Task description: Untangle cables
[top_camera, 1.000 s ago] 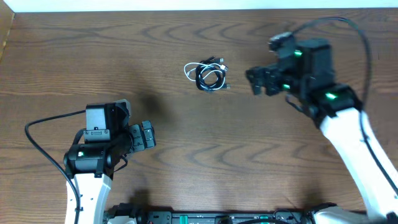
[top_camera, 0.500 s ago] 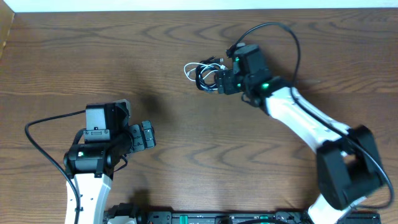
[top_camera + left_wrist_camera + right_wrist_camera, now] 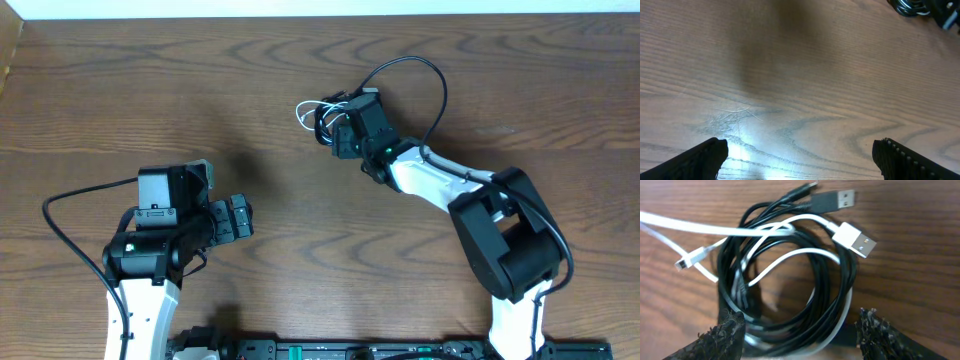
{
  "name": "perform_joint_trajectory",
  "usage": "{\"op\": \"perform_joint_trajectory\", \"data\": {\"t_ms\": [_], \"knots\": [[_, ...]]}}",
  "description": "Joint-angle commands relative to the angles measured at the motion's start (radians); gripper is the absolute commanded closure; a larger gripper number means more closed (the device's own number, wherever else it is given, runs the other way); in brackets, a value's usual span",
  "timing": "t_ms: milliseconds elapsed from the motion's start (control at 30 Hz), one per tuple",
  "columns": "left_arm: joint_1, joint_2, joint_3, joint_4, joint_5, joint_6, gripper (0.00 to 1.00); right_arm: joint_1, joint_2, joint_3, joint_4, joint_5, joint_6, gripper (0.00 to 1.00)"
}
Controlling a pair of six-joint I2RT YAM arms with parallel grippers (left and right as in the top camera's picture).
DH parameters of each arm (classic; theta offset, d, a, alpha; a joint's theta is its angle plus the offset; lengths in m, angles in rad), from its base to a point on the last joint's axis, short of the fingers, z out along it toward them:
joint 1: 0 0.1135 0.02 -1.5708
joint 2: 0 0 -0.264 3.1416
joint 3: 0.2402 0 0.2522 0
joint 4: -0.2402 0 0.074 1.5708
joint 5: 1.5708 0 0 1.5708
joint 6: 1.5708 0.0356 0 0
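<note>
The black cable (image 3: 832, 297) and the white cable (image 3: 700, 228) lie coiled together in one tangled bundle (image 3: 322, 117) at the table's far middle. In the right wrist view the black USB plug (image 3: 832, 200) and white USB plug (image 3: 856, 239) point right, and a small white plug (image 3: 690, 258) sits at the left. My right gripper (image 3: 797, 335) is open, its fingertips straddling the near edge of the coil; overhead it shows right beside the bundle (image 3: 343, 135). My left gripper (image 3: 800, 157) is open and empty over bare wood at the front left, and shows overhead (image 3: 234, 217). The bundle also shows at the left wrist view's top right (image 3: 910, 6).
The wooden table (image 3: 300, 250) fills the views. A thick black robot wire (image 3: 415, 75) arcs over the right arm, another (image 3: 70, 205) loops left of the left arm. The table's far edge meets a white wall at the top.
My right arm has swung left across the table and come down onto the cable bundle, its open fingers now at the coil. The left arm has not moved.
</note>
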Motion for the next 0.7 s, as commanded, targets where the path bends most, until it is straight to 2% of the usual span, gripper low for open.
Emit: {"op": "perform_joint_trajectory", "data": {"t_ms": [0,100,200,267,467,667], "knots": [[0.005,0.000,0.022,0.000,0.016,-0.009,0.02,0.004,0.023,0.019,0.022,0.082,0.112,0.33],[0.005,0.000,0.022,-0.001,0.016,-0.009,0.02,0.004,0.035,0.019,0.027,0.118,0.168,0.36],[0.005,0.000,0.022,-0.003,0.015,-0.009,0.02,0.004,0.045,0.019,0.029,0.133,0.210,0.43],[0.005,0.000,0.022,-0.004,0.016,-0.009,0.02,0.004,0.051,0.019,0.035,0.133,0.222,0.55],[0.005,0.000,0.022,-0.003,0.016,-0.009,0.02,0.004,0.054,0.019,0.023,0.155,0.223,0.73],[0.005,0.000,0.022,-0.003,0.016,-0.009,0.02,0.003,0.054,0.019,-0.022,0.155,0.223,0.75]]}}
